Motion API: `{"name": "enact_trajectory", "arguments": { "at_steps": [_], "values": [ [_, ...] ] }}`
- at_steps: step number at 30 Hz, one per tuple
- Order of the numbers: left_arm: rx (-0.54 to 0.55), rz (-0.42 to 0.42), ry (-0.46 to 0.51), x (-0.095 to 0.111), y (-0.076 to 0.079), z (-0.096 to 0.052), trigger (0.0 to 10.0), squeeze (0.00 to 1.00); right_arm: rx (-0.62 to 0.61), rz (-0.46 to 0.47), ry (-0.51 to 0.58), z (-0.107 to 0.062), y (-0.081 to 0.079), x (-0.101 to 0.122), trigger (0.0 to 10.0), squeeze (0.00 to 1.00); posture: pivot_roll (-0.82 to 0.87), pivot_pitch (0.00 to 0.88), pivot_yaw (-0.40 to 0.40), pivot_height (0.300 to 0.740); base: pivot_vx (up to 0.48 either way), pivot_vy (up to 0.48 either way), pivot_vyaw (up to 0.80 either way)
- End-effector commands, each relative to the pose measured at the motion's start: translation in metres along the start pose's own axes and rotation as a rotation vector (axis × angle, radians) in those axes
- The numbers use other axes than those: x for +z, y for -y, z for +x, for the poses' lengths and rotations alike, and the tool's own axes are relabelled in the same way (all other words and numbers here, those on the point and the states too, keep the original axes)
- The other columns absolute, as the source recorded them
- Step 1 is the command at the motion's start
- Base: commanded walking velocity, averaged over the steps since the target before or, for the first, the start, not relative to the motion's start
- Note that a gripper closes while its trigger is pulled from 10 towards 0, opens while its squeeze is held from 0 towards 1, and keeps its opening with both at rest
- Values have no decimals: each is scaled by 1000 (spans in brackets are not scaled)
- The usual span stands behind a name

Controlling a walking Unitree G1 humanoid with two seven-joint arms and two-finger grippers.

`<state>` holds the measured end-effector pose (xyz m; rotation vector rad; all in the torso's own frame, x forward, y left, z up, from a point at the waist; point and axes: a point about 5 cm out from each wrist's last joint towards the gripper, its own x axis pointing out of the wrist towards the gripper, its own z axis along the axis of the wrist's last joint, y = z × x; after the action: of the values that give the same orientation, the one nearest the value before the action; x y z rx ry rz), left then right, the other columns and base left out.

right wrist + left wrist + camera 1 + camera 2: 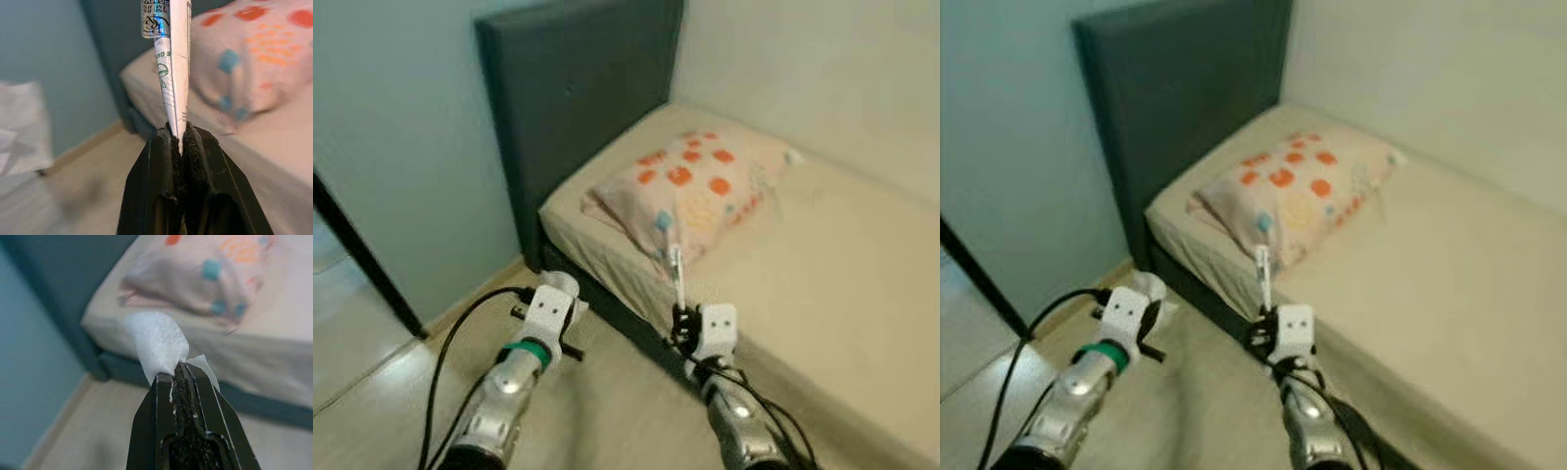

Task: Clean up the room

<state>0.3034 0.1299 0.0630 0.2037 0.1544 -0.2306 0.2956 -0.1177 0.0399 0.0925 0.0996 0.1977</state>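
Observation:
My left gripper (180,369) is shut on a crumpled white tissue (156,342), held high over the floor beside the bed; in the left eye view the tissue (562,285) shows at the gripper's tip. My right gripper (180,134) is shut on a flat white printed wrapper (171,63) that sticks straight up from its fingers. From the head camera the wrapper (676,269) stands in front of the bed's near edge, just below the pillow.
A bed with a beige sheet (842,284) and a dark grey headboard (568,98) stands ahead. A pink pillow with orange spots (695,191) lies at its head. Pale blue wall on the left, wooden floor (607,411) below, a dark door frame (362,259) far left.

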Motion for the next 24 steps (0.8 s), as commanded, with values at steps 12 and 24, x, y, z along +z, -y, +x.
{"name": "enact_trajectory", "arguments": {
  "at_steps": [12, 24],
  "values": [
    [3, 4, -36, -6, 3, -3, 10000, 0, 8, 0, -38, -5, 1, -6, 10000, 0, 27, 0, -8, 740, 0, 0, 740],
    [6, 4, -42, -6, 3, -3, 10000, 0, 21, -7, -51, -6, -1, -8, 10000, 0, 29, 0, -10, 740, 0, 0, 741]
  ]
}}
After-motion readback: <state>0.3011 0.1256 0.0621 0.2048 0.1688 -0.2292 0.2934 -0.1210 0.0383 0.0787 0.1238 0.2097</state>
